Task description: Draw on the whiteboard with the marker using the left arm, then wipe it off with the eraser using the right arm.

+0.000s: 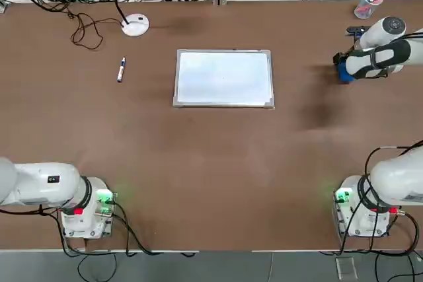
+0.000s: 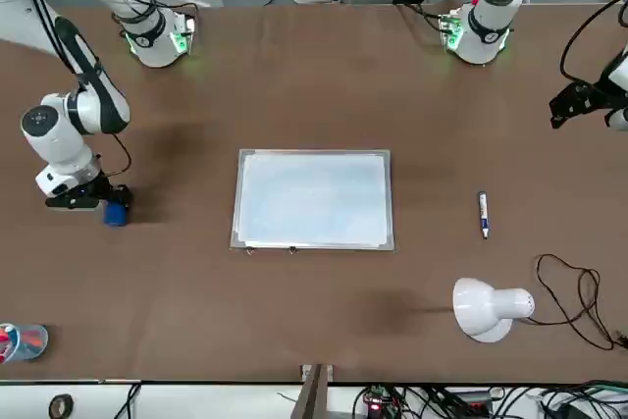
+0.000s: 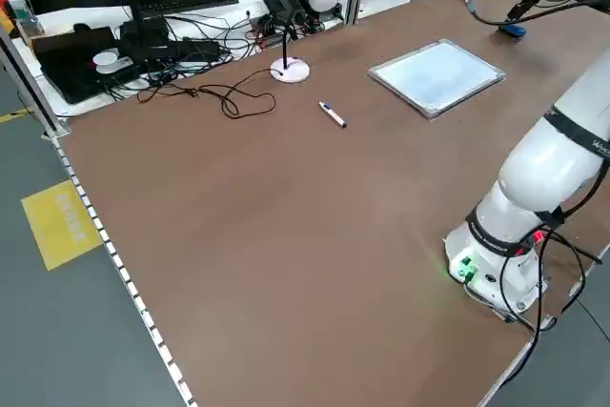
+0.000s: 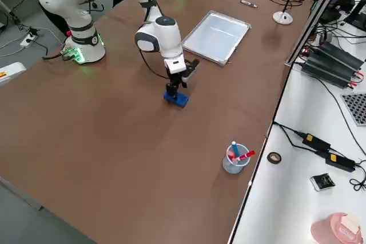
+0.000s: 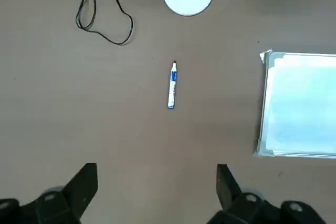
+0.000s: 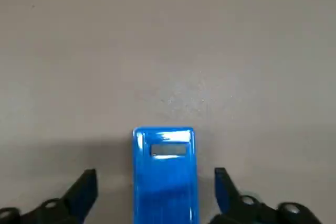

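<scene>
A broad brown table (image 1: 211,176) fills the room's middle, matte and faintly grained, with a cluttered white bench of cables and power bricks along its far edge

Nearest the robot, both green-lit bases sit at the table's edge. The left gripper (image 5: 156,195) hangs above bare table with its fingers spread and nothing between them; from its wrist camera the marker (image 5: 171,85) lies ahead, a slim white barrel with a blue label and dark tip, flat on the table, well apart from the whiteboard (image 1: 224,78). The board, a smooth glossy white rectangle in a thin silver frame, lies flat mid-table and looks clean, no ink that I can make out.

Further out on the robot's right, the right gripper (image 6: 156,195) stands low over the eraser (image 6: 165,171), a glossy blue block with rounded corners and a small pale window on top. Its black fingers stand apart on either side of the block with a clear gap each side, so nothing is clamped. The eraser rests on the table, well to the right of the board.

I'd judge the eraser is about to be picked up for wiping. To go on well, the gripper should lower straight down so neither finger nudges the slick plastic sideways. Beyond it stands a clear cup (image 4: 234,159) of red pens, and a small white lamp (image 1: 135,4) at the far left
</scene>
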Motion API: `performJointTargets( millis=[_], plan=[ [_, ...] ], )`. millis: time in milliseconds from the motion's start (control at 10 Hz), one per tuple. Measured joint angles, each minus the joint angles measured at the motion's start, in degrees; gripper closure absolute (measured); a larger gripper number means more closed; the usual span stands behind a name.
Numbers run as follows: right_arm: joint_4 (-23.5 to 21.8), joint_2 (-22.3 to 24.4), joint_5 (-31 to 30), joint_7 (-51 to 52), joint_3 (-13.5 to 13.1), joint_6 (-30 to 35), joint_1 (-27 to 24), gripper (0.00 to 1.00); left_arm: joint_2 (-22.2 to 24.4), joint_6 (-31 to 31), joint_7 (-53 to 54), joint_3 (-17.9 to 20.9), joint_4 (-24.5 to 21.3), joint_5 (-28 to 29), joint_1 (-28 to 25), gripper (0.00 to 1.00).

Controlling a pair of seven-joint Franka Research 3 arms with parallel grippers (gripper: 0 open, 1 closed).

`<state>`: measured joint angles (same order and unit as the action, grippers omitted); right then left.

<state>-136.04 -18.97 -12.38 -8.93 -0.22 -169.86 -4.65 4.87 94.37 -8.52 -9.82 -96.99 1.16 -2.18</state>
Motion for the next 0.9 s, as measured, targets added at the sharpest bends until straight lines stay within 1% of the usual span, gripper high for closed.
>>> performJointTargets(
  millis=[300, 400, 500, 600, 700, 900],
  plan=[
    [0.38, 0.05, 0.0, -2.22, 0.53, 0.55, 0.26, 0.0, 0.0, 0.0, 0.02, 0.0, 0.29, 0.02, -0.05, 0.0],
    [1.32, 0.33, 0.0, -2.43, 0.73, 2.72, 0.44, 0.0, 0.0, 0.01, 0.02, 0.0, 0.35, 0.02, -0.08, 0.0],
    [3.2, 0.91, 0.0, -2.52, 0.89, 6.71, 0.79, 0.0, 0.0, 0.01, 0.03, 0.0, 0.37, 0.02, -0.11, 0.0],
    [6.31, 1.73, -0.01, -2.6, 1.0, 12.65, 1.38, 0.0, 0.0, 0.01, 0.04, 0.01, 0.37, 0.02, -0.14, 0.0],
    [10.52, 2.58, -0.01, -2.74, 1.12, 19.73, 2.25, 0.0, 0.0, 0.01, 0.04, 0.01, 0.38, 0.03, -0.16, 0.0],
    [21.48, 3.93, 0.04, -3.19, 1.19, 35.37, 4.43, 0.0, 0.0, 0.02, 0.05, 0.01, 0.41, 0.03, -0.18, 0.0]
  ],
)
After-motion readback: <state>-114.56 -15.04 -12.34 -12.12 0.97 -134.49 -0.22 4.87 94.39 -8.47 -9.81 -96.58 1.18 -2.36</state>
